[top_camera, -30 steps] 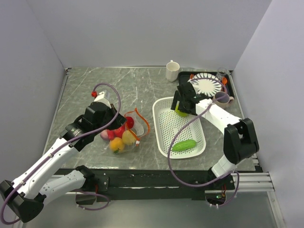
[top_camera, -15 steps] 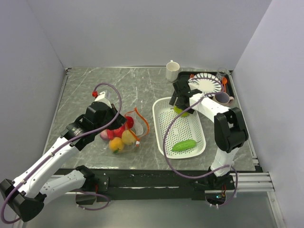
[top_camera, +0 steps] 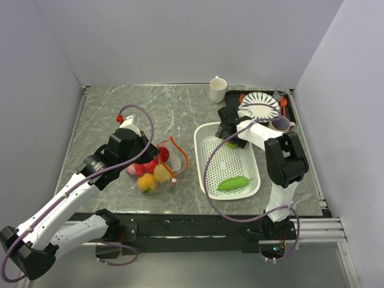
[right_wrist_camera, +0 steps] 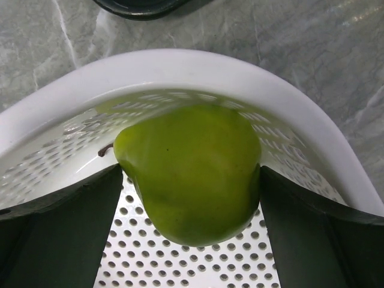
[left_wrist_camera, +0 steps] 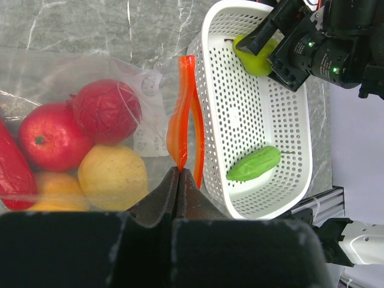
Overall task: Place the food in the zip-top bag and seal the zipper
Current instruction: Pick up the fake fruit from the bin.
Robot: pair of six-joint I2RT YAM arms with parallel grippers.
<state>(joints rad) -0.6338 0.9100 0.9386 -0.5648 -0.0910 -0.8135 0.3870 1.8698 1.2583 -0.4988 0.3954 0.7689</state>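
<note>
1. Zipper (left_wrist_camera: 183,114) at zip-top bag's (left_wrist_camera: 72,72) edge is being pinched by closed left gripper (left_wrist_camera: 179,175), just beside basket (left_wrist_camera: 204,90) rim.
2. Green fruit (right_wrist_camera: 189,162) against basket's corner wall is being straddled by wide-open right gripper (right_wrist_camera: 191,201).

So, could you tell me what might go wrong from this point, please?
The green fruit sits against the basket wall, so the open right pincer straddling it may scrape the wall or let the fruit slip. The left pincer pinches the zipper, whose two sides stand well apart, but the bag mouth may still be too narrow.
</note>
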